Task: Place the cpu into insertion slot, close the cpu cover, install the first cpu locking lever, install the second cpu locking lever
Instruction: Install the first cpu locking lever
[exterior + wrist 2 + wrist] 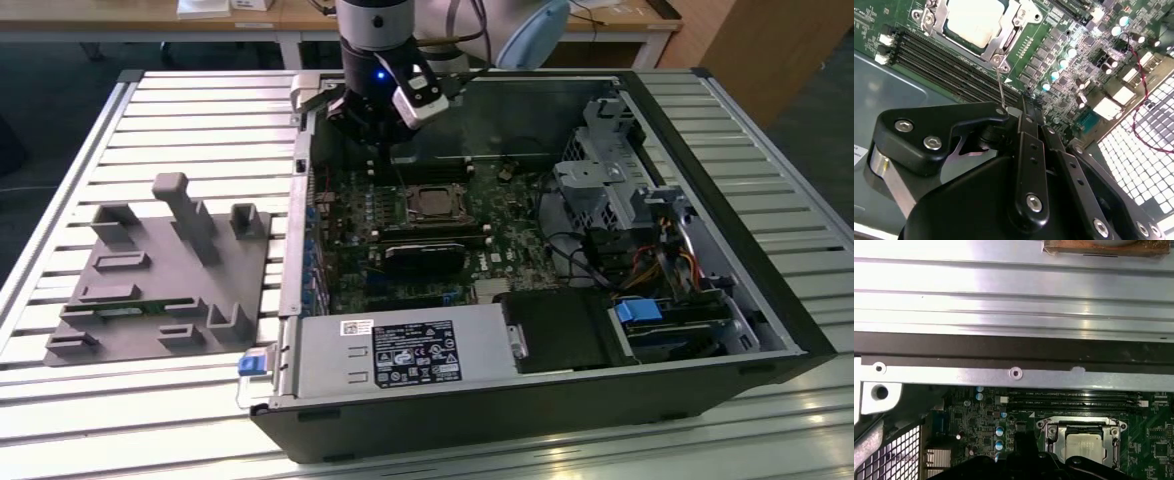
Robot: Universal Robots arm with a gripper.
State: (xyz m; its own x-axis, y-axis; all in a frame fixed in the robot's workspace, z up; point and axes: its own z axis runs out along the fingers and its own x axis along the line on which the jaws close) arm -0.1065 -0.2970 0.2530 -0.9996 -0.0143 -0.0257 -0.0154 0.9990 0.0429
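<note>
As it sits socketed | cpu [974, 20] pale, square | cpu cover [1054, 440] frames it

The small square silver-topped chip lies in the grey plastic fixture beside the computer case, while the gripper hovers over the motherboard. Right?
No. The small square silver-topped cpu lies in its socket on the green motherboard, framed by the silvery cpu cover, as the second wrist view shows, not in the grey fixture. The black gripper hovers over that board.

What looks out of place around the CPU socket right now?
One thin locking lever stands up from the socket corner toward the hand, not latched down. The cpu sits flat under the closed cpu cover; nothing looks spilled or damaged.
</note>
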